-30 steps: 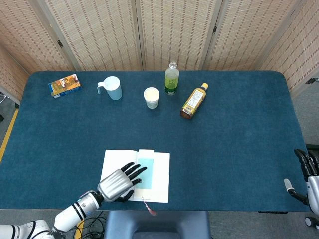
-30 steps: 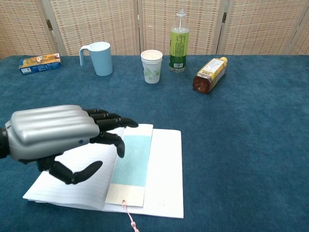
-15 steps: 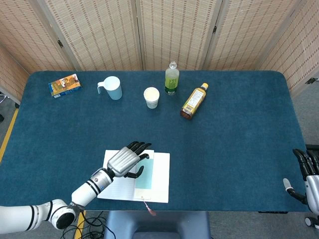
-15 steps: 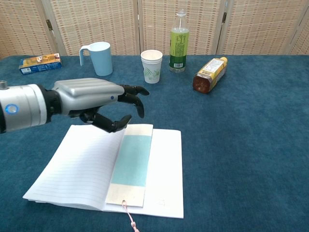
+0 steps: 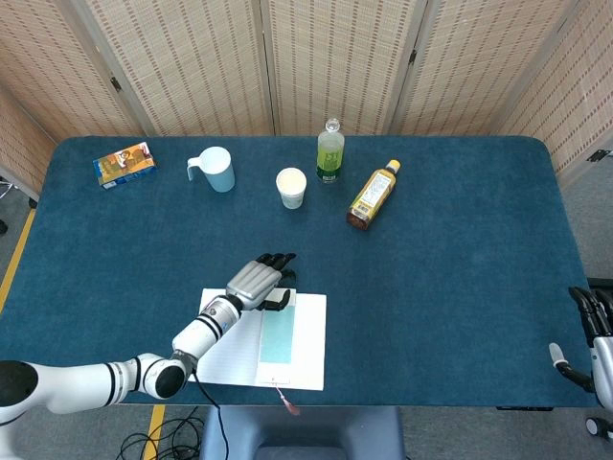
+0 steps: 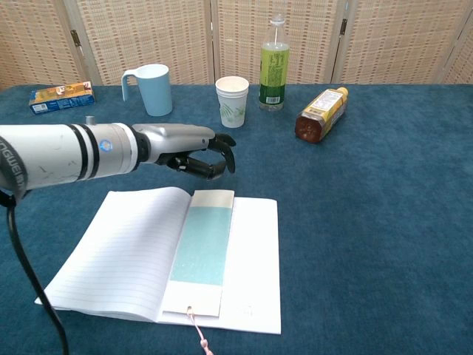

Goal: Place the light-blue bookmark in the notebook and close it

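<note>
Two hands are on my screens. My left hand [image 5: 262, 281] [image 6: 199, 154] hovers just past the far edge of the notebook [image 5: 217, 337] [image 6: 126, 251], fingers curled downward with nothing in them. The notebook lies open on the table [image 5: 450, 268] [image 6: 369, 222] at about 6 o'clock, close to the near edge. The light-blue bookmark [image 5: 277, 330] [image 6: 201, 248] lies flat along the notebook's middle, its tassel [image 5: 287, 402] [image 6: 199, 336] hanging off the near edge. My right hand [image 5: 592, 335] is held up at 4 o'clock beyond the table's edge; I cannot tell how its fingers are set. Across the far side, from 10 to 1 o'clock, I see a small box [image 5: 124, 164] [image 6: 62, 97], a blue mug [image 5: 217, 170] [image 6: 152, 89], a paper cup [image 5: 291, 187] [image 6: 232, 101], an upright green bottle [image 5: 329, 153] [image 6: 274, 66] and an amber bottle [image 5: 372, 195] [image 6: 320, 114] lying on its side.
</note>
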Robot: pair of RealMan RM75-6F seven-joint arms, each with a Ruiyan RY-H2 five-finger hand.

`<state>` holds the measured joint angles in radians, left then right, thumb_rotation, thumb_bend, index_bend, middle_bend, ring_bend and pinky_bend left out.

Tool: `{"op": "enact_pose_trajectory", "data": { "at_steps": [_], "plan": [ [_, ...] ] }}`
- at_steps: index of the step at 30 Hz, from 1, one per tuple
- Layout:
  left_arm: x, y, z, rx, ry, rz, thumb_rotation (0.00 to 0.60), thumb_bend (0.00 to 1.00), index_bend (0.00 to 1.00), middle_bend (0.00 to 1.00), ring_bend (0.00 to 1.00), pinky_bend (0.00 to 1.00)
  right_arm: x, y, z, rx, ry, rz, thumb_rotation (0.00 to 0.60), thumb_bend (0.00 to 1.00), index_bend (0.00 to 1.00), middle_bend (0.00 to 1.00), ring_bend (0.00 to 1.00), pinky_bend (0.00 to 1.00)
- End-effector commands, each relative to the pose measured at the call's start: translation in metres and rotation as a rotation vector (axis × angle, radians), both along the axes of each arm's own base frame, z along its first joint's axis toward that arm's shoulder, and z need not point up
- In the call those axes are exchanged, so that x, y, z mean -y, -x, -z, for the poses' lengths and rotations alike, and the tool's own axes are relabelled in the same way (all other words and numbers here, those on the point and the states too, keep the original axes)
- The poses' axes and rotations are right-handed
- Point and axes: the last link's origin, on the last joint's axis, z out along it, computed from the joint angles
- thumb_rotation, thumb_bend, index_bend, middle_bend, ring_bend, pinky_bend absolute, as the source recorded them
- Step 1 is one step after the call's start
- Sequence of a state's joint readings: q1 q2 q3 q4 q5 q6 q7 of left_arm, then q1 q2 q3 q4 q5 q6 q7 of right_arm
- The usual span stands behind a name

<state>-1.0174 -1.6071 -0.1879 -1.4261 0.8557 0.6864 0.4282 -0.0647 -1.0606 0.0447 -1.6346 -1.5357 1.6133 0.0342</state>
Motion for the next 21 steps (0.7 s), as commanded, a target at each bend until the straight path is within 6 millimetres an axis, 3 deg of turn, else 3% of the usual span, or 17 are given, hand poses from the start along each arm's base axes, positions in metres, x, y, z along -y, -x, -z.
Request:
{"op": "enact_pose_trajectory", "data": {
  "at_steps": [1, 21],
  "plan": [
    [-0.004, 0.001, 0.010, -0.025, 0.003, -0.013, 0.208, 0.63, 0.27, 0.00, 0.00, 0.13, 0.000, 0.001, 0.000, -0.001, -0.001, 0.004, 0.600, 0.28, 0.00, 0.10, 0.05, 0.11],
    [0.003, 0.013, 0.019, -0.097, -0.007, 0.032, 0.211, 0.63, 0.30, 0.00, 0.00, 0.13, -0.002, 0.002, 0.000, 0.000, 0.002, 0.015, 0.600, 0.28, 0.00, 0.10, 0.05, 0.11]
  ]
}}
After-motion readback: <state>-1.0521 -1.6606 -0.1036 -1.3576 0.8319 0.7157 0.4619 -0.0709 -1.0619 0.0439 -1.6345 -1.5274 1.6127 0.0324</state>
